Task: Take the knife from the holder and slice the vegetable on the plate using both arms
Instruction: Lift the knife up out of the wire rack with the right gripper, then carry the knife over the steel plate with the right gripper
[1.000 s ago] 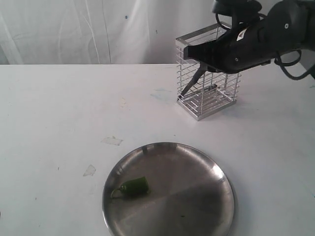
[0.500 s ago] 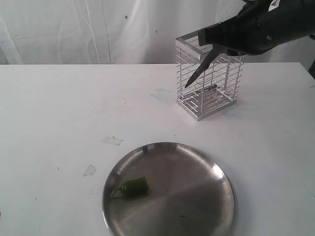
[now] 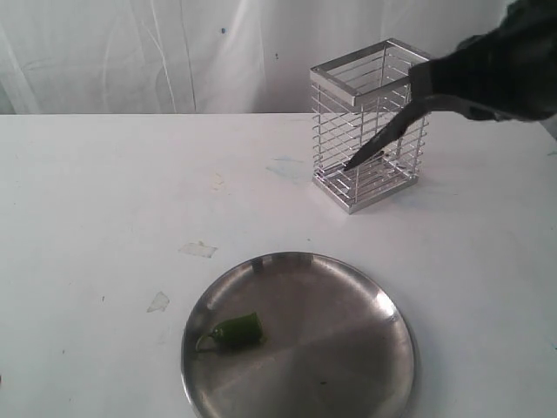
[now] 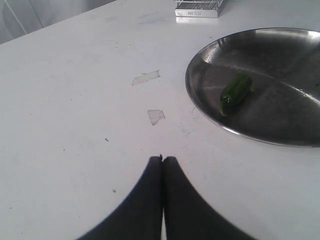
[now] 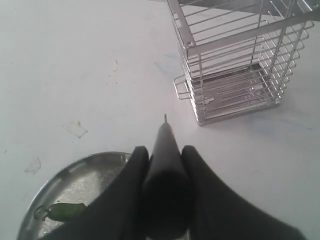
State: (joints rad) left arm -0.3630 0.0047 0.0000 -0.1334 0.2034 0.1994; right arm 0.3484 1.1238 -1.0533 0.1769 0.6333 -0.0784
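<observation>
No legible writing. Right hand [image 5: 162, 175] pinches knife [image 3: 383, 141] beside holder [image 3: 367, 126]; left hand [image 4: 162, 170] pressed together.

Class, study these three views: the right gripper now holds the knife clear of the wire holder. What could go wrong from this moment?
1. The right gripper pinches only the knife handle; the long blade could swing or slip in transit.
2. The vegetable lies loose on the smooth plate, while the left gripper is shut over bare table, so it may roll when cut.
3. The blade hangs close beside the holder and could snag it.
</observation>
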